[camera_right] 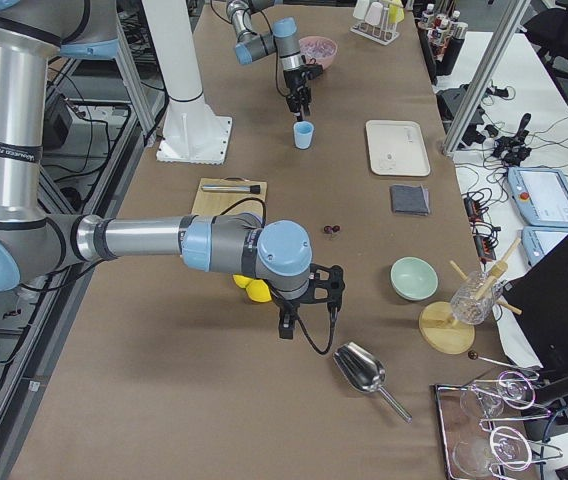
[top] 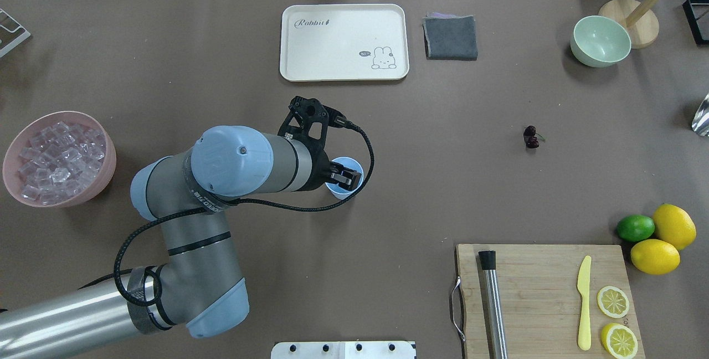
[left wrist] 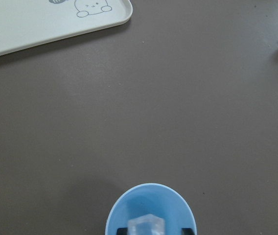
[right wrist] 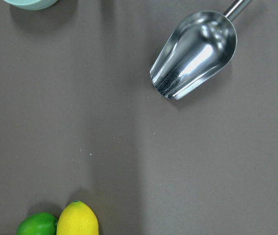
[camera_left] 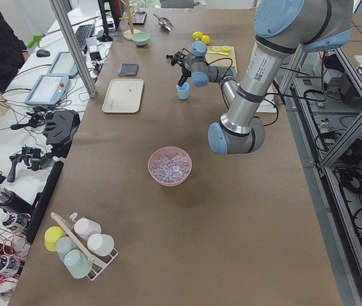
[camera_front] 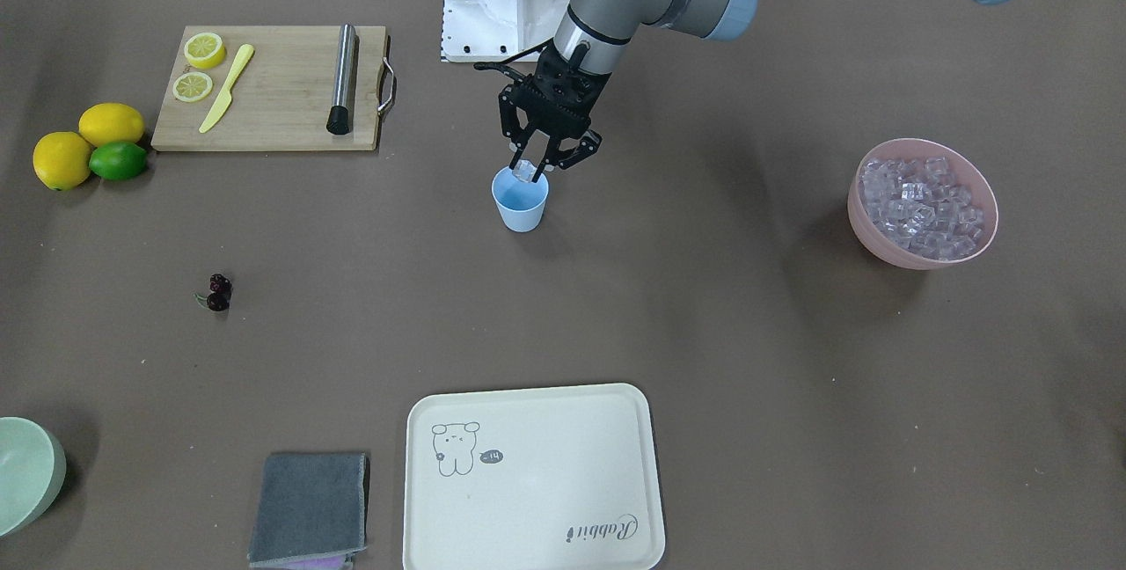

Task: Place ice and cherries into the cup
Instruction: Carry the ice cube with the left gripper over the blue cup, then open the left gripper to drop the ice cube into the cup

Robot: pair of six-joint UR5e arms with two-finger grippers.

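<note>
— Pink bowl (top: 111, 154) at far left, heaped with ice (top: 55, 157). And in the middle?
— Left gripper (camera_front: 532, 172) releases one cube (camera_front: 525, 170) at the mouth of the cup (camera_front: 521, 209), its fingers opening.
— Further right?
— Cherries (top: 530, 137) lie well apart from the cup. Right gripper (camera_right: 286, 322) shows plainly; it is wide open.

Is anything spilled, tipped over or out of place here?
Nothing stands out. The small light blue plastic cup stands upright, the left gripper's fingers release one clear ice cube into it, and I see no loose cubes on the brown table.
</note>
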